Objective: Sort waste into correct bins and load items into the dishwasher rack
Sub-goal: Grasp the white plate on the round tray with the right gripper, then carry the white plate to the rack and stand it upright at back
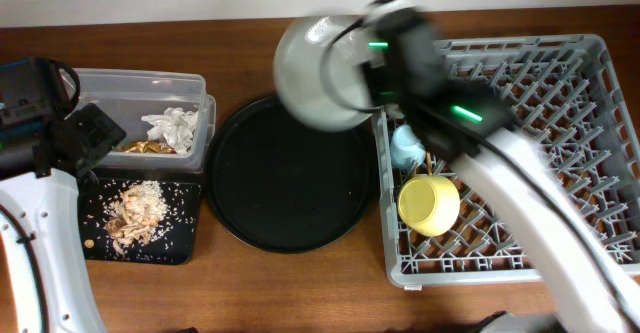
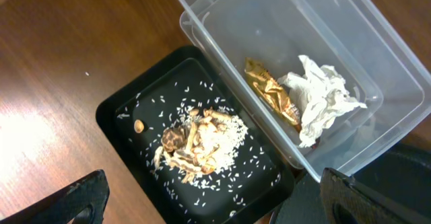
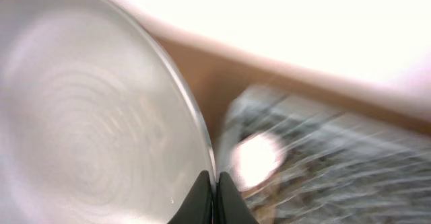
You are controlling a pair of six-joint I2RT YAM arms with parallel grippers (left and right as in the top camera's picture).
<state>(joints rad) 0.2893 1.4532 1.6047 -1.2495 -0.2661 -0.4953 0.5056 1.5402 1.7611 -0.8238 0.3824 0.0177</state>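
The pale grey-white round plate (image 3: 87, 116), faintly ringed, is looming left of my right gripper (image 3: 214, 187); the jaws are pinching together on its rim; the dishwasher rack (image 3: 337, 157) is lying blurred to the right.

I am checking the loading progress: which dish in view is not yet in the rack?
The pale grey plate, gripped at its rim by the right gripper; the yellow bowl and light-blue cup already lie inside the rack.
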